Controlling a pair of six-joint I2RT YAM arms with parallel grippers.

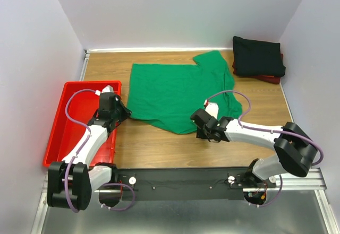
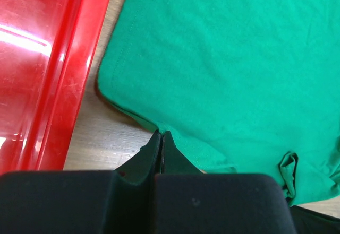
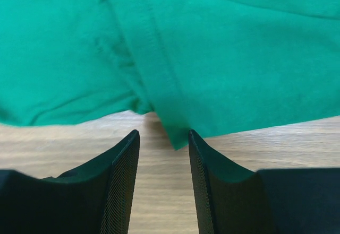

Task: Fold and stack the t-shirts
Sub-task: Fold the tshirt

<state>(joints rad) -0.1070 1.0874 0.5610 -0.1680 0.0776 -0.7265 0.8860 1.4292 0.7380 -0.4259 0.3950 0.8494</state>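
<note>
The bright green t-shirt (image 1: 175, 91) lies spread on the wooden table. My left gripper (image 1: 126, 112) is at its near left edge. In the left wrist view the jaws (image 2: 161, 133) are shut, with the shirt's hem (image 2: 212, 59) pinched at their tips and slightly raised. My right gripper (image 1: 197, 121) is at the shirt's near edge. It is open (image 3: 163, 133), and a corner of the green shirt (image 3: 223, 59) pokes between its fingertips. The black t-shirt (image 1: 257, 56) lies folded at the back right on top of the dark red t-shirt (image 1: 271, 78).
A red plastic tray (image 1: 64, 117) stands at the left, beside my left arm, and shows in the left wrist view (image 2: 42, 75). Walls close off the table at the left, back and right. Bare wood (image 1: 159, 149) lies between the shirt and the arms' bases.
</note>
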